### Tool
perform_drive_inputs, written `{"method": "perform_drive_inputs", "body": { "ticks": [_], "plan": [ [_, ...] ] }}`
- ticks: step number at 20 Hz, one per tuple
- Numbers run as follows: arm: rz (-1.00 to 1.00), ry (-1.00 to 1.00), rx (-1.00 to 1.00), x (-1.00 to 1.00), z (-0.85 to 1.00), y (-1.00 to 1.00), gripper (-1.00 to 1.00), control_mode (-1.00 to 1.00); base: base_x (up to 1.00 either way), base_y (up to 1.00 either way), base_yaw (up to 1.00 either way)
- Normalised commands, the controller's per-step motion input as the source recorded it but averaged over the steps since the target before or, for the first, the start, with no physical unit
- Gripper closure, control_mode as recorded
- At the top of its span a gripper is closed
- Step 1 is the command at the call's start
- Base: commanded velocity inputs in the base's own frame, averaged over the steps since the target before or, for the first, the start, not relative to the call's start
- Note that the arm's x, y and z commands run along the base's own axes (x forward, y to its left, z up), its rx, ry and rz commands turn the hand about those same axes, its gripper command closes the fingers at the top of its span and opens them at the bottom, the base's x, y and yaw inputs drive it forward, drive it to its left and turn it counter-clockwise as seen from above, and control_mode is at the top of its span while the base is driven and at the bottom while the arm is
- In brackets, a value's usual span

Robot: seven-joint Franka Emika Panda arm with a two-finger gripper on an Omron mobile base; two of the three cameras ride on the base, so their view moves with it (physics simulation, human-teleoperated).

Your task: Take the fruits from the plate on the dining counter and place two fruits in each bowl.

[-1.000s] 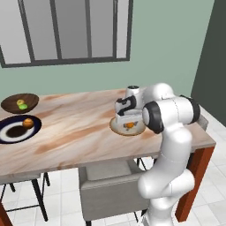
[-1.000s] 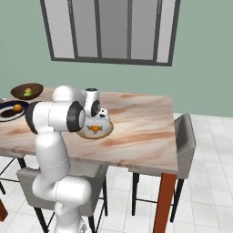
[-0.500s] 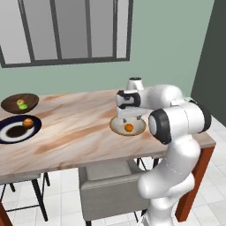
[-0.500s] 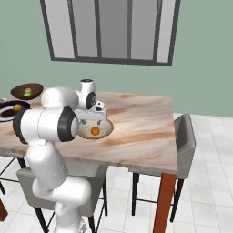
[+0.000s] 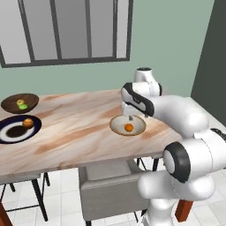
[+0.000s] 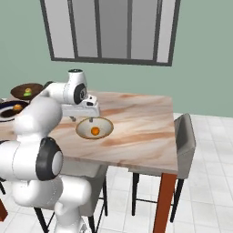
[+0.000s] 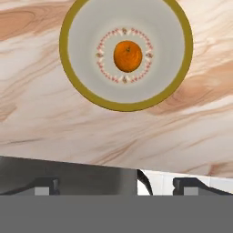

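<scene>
One orange fruit is seen at the cream bowl's centre, upper frame; the gripper is spread open, released above it.

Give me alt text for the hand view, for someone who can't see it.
An orange fruit sits in the centre of a cream bowl with an olive-gold rim, seen from straight above on the pink-beige marble counter. A grey chair back lies beyond the counter's edge.

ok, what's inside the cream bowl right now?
One orange fruit sits at the centre of the cream bowl. Nothing else inside; the whole interior is visible, uncovered by the open gripper.
</scene>
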Motion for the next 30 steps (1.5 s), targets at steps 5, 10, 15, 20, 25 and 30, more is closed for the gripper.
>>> {"method": "perform_drive_inputs", "body": {
  "ticks": [5,10,15,20,25,30],
  "plan": [
    [0.00,-0.11,0.02,-1.00,0.48,0.00,-1.00,-1.00,0.00,0.00,0.00],
    [0.00,-0.17,0.04,-1.00,0.28,-0.05,-1.00,-1.00,0.00,0.00,0.00],
    [0.00,-0.05,0.00,-0.06,0.04,0.00,-1.00,-1.00,0.00,0.00,0.00],
    [0.00,0.00,0.00,0.00,0.00,0.00,-1.00,-1.00,0.00,0.00,0.00],
    [0.00,0.00,0.00,0.00,0.00,0.00,-1.00,1.00,-0.38,0.14,0.00],
    [0.00,0.00,0.00,0.00,0.00,0.00,-1.00,1.00,-0.78,0.92,0.00]
  ]
}}
